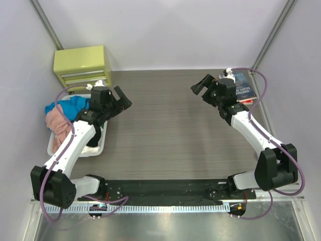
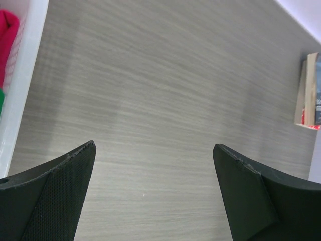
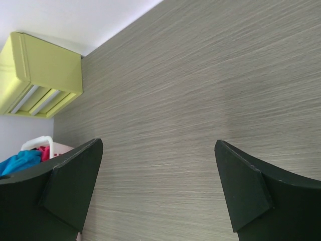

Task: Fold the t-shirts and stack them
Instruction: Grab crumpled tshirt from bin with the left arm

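Observation:
The t-shirts lie heaped in a white basket (image 1: 54,148) at the table's left: a turquoise-blue one (image 1: 70,105), a pink one (image 1: 58,122) and a black one (image 1: 97,136). The left wrist view shows a red bit (image 2: 8,42) past the basket wall (image 2: 22,75). The right wrist view shows turquoise cloth (image 3: 20,161) far off. My left gripper (image 1: 123,99) is open and empty above the bare table, just right of the basket. My right gripper (image 1: 200,86) is open and empty above the table at the back right.
A yellow-green drawer box (image 1: 83,66) stands at the back left, also in the right wrist view (image 3: 40,75). Dark-blue-covered books (image 1: 245,90) lie at the back right behind my right arm, also in the left wrist view (image 2: 311,90). White walls close the sides.

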### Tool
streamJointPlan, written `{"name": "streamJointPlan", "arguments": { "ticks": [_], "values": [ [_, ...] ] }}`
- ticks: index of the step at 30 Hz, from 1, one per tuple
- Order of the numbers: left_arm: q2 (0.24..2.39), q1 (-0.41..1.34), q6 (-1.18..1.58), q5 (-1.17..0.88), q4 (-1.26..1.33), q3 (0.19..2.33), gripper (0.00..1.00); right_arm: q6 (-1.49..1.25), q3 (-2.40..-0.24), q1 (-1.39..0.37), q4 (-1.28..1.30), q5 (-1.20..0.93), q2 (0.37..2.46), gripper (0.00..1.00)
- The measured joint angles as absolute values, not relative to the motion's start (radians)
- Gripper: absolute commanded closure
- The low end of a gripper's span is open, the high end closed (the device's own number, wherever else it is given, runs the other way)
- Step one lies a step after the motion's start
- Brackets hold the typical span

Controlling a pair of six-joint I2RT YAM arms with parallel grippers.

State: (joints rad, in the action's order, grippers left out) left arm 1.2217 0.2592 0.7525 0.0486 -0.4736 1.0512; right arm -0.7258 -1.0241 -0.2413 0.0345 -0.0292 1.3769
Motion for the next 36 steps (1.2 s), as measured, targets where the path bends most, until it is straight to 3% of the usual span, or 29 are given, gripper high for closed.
{"name": "streamJointPlan", "arguments": {
  "ticks": [11,22,26,36],
  "values": [
    [1.213,0.257,0.738,0.109,-0.504,1.110,0.00,-0.656,-1.023,-0.241,0.049,-0.076,1.300,0.00],
    [1.160,0.177,0.617,0.403,-0.993,1.670,0.02,-0.565,-1.023,-0.241,0.078,-0.101,1.261,0.00],
    [1.104,0.083,0.644,0.465,-1.120,1.652,0.03,-0.558,-1.023,-0.241,0.076,-0.110,1.261,0.00],
    [1.177,-0.130,0.665,0.412,-1.151,1.538,0.25,-0.554,-1.023,-0.241,0.075,-0.140,1.304,0.00]
  ]
}}
